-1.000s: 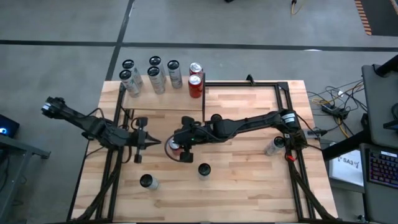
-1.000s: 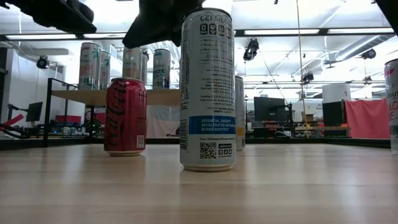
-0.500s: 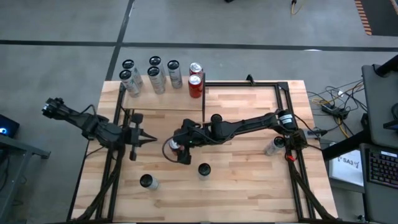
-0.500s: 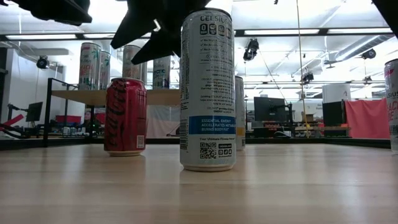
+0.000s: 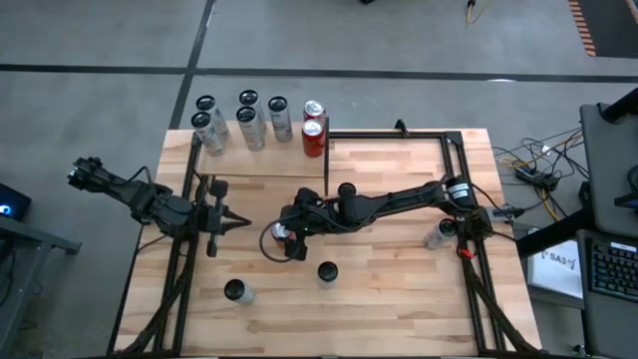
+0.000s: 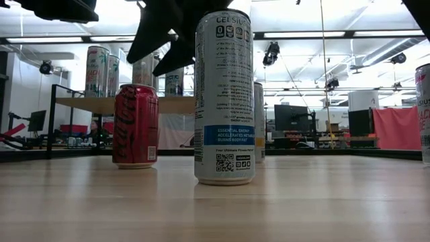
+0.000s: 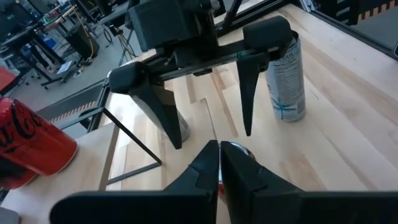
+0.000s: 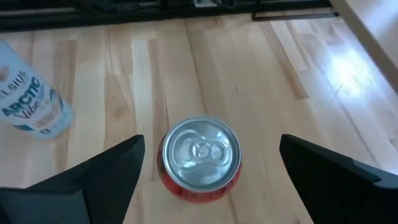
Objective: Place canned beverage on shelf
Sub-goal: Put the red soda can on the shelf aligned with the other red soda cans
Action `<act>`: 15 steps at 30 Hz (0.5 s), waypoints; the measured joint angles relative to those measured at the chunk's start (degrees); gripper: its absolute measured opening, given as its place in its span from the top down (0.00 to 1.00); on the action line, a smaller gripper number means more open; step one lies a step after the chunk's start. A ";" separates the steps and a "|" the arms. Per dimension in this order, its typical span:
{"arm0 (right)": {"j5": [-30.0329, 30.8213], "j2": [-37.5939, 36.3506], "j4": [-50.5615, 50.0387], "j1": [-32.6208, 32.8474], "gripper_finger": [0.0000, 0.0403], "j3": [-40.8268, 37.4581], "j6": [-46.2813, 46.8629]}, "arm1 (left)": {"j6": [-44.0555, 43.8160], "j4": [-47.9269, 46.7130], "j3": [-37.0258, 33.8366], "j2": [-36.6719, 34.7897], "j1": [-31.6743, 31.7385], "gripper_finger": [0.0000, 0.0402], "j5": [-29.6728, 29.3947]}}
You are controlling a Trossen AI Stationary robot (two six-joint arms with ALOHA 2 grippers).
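Your right gripper (image 8: 205, 171) hovers, fingers released, above a short red aluminium can (image 8: 201, 157); your left gripper (image 5: 237, 221), at its nine o'clock, is clenched

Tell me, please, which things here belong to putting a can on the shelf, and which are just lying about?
Job in hand:
- red can standing on the table, between the open fingers of the right gripper
- shelf, with seven cans already on it

Lying about:
- four white cans on the table
- left gripper, shut, waiting beside the shelf
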 joint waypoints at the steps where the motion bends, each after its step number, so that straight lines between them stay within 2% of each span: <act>1: 0.00 0.02 0.12 0.00 0.09 -0.39 0.00 | 0.17 0.01 0.00 0.00 0.01 1.00 0.01; 15: -0.63 8.03 2.23 -0.27 0.10 0.53 -0.02 | 0.27 0.42 -0.07 -0.04 -0.01 1.00 0.04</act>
